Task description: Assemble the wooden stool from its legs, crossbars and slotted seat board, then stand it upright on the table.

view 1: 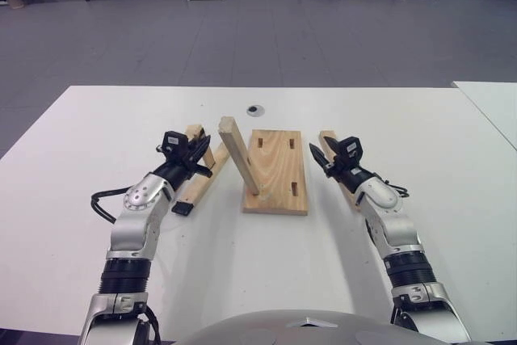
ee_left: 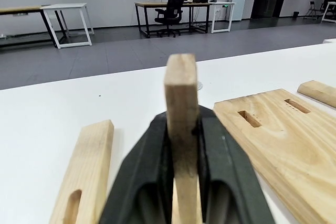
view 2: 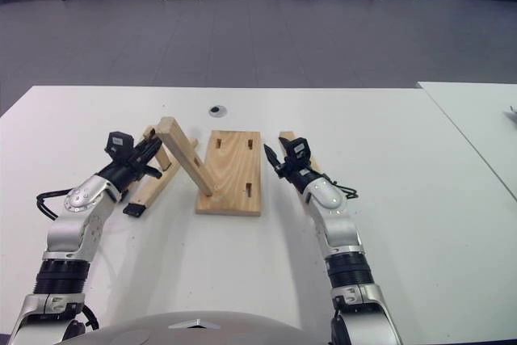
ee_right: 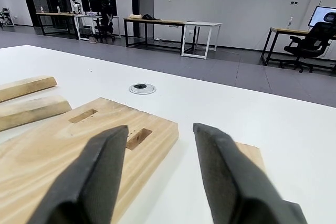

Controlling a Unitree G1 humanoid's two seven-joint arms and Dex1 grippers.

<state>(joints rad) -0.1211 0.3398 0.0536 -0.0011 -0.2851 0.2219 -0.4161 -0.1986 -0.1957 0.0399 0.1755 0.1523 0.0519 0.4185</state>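
Table (view 1: pixel 89 131): seat board (view 1: pixel 279 174) mid, well off edges; leg (view 1: pixel 241 159) tilted.

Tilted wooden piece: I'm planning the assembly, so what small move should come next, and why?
Probably swing the wooden piece upright: it leans, lower end on the seat board at its near-left corner.

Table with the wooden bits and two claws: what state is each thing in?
Seat board, lying flat, visible slots empty.
Slanted bar, not held, lower end on the seat board.
Left gripper, shut on another bar.
Right gripper, open, empty.
Slotted bar, lying flat.
Bar by right gripper, lying flat.
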